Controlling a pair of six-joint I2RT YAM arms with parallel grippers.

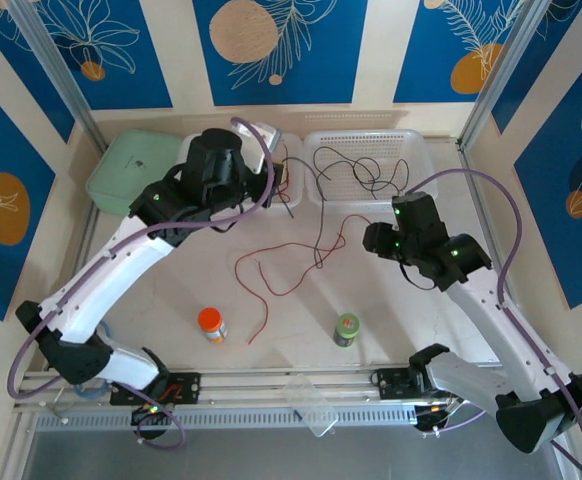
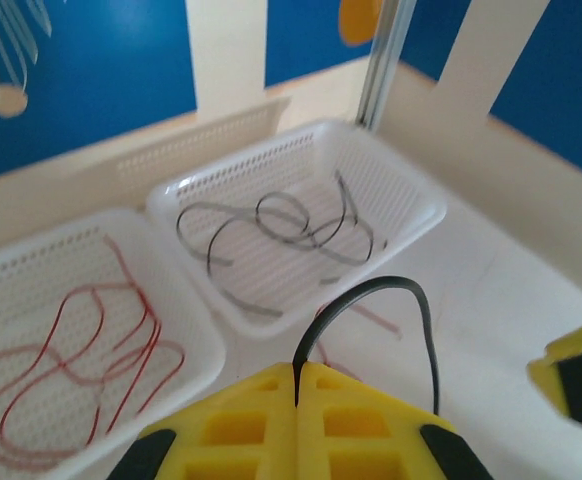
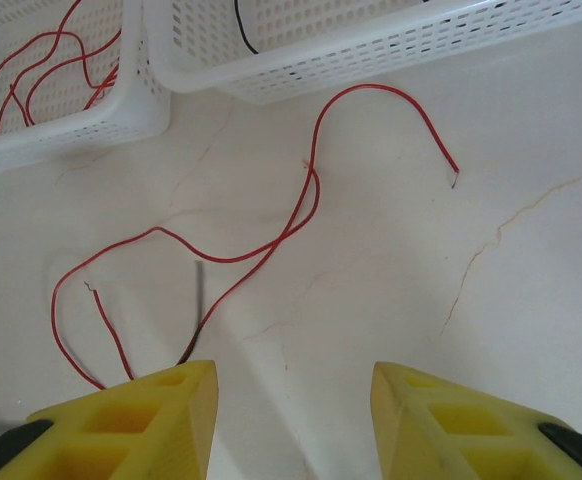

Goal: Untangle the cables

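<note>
Presently the left gripper (image 2: 297, 385) is closed tight on a thin black cable (image 2: 381, 282), which arches out from between its yellow fingers above two white baskets at the table's far edge. The right gripper (image 3: 289, 375) stands about half open with nothing between its fingers, over a loose red cable (image 3: 271, 245) lying mid-table. The red-cable basket (image 2: 31, 265) and the black-cable basket (image 2: 391, 175) sit side by side, touching.

The step in hand, as judged, is to deliver the held cable to the black-cable basket. To do it well, raise the pinch until the hanging tail is free of the red strands. Then carry it over the rim and let go only once the slack lies inside. From above, the tail seems to cross a red strand, though the strands are too thin there to be sure.
</note>
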